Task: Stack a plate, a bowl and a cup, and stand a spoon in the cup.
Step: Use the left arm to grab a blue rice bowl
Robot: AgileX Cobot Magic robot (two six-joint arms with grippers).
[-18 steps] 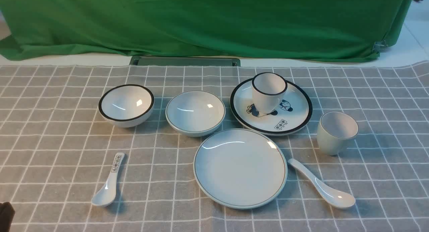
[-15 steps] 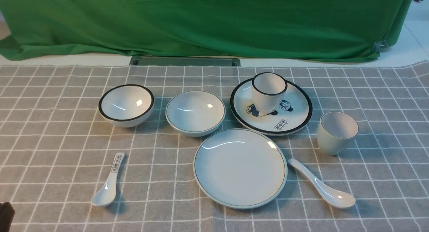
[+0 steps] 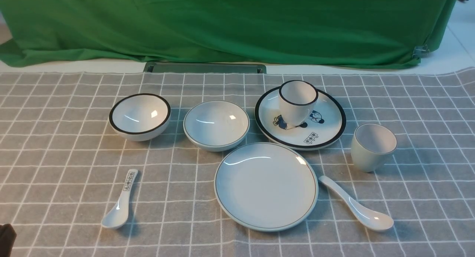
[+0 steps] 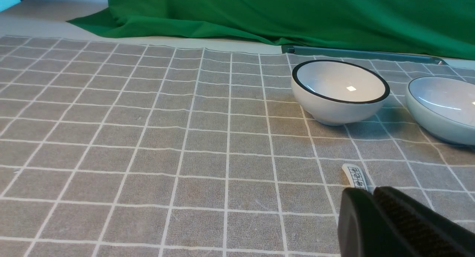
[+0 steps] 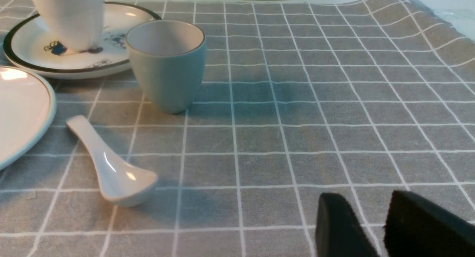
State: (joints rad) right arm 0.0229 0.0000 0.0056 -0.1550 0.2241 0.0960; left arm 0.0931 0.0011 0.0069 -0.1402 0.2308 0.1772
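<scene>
Your plate [image 3: 265, 186] sits near the table's [image 3: 59, 156] front edge, with the bowl [image 3: 216, 124] behind-left. The cup [image 3: 373, 147] and spoon [image 3: 356, 208] lie right of it.

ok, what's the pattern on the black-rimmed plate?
The black-rimmed plate has blue-and-black cartoon figures and a strip of black characters on white; clearest in front view.

The front view looks forward and down across the whole bench [image 3: 55, 168] toward the green cloth [image 3: 222, 23]. The left wrist view sits low, close behind the left tool [image 4: 372, 193], and shares with the front view the black-rimmed bowl [image 4: 339, 101] ahead of that tool. The right wrist view, equally low behind the right tool [image 5: 365, 198], shares the cup [image 5: 167, 67] and spoon [image 5: 111, 171].
</scene>
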